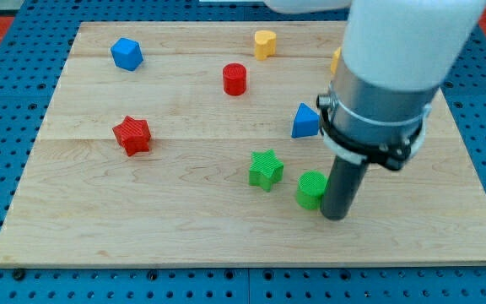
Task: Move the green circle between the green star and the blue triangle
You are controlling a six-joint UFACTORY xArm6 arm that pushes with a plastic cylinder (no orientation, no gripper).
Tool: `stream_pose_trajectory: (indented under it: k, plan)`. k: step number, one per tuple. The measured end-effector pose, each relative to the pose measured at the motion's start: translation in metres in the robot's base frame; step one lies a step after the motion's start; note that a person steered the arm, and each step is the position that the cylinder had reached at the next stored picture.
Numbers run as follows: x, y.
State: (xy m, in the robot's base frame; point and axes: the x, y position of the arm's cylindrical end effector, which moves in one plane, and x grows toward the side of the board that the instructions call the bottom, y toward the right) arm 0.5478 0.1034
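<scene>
The green circle [310, 189] lies low on the board, right of the green star [265, 169] and below the blue triangle [305, 122]. My tip [336, 215] stands against the circle's right side, touching it. The rod and the arm's body hide the circle's right edge and the board behind. The star sits a short gap left of the circle. The triangle is up and slightly left of my rod.
A red star [132, 135] is at the left, a blue block [126, 53] at the top left, a red cylinder [234, 78] and a yellow block [265, 42] near the top. Another yellow block [336, 59] is partly hidden behind the arm.
</scene>
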Motion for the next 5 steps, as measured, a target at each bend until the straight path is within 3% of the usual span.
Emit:
stream_pose_trajectory:
  k: [1, 2, 3, 5]
  plan:
    - [-0.015, 0.004]
    - [0.019, 0.036]
    - [0.016, 0.001]
    - [-0.061, -0.023]
